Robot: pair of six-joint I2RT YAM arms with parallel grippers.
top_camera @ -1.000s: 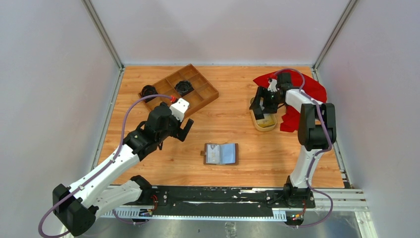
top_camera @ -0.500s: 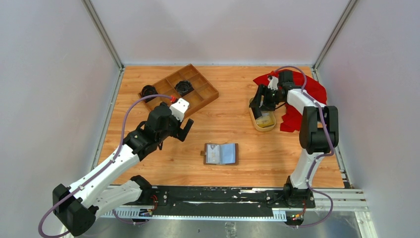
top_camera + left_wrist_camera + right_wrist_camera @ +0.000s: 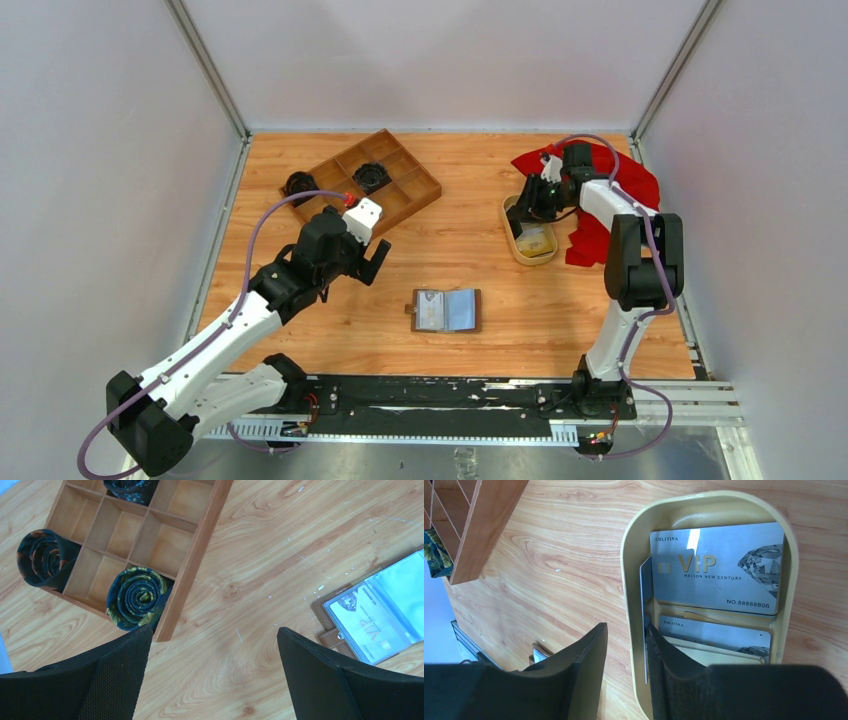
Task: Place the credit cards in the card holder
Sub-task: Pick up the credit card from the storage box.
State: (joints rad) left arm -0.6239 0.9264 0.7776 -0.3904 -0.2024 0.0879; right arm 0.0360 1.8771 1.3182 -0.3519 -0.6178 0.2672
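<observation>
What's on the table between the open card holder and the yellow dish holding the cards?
Nothing: the top view shows only bare table between the card holder and the yellow dish.

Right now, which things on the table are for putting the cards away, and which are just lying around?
For the job: the cards, lying in the yellow dish; the open brown wallet.
Just lying around: the wooden tray; the rolled ties; the red cloth.
</observation>
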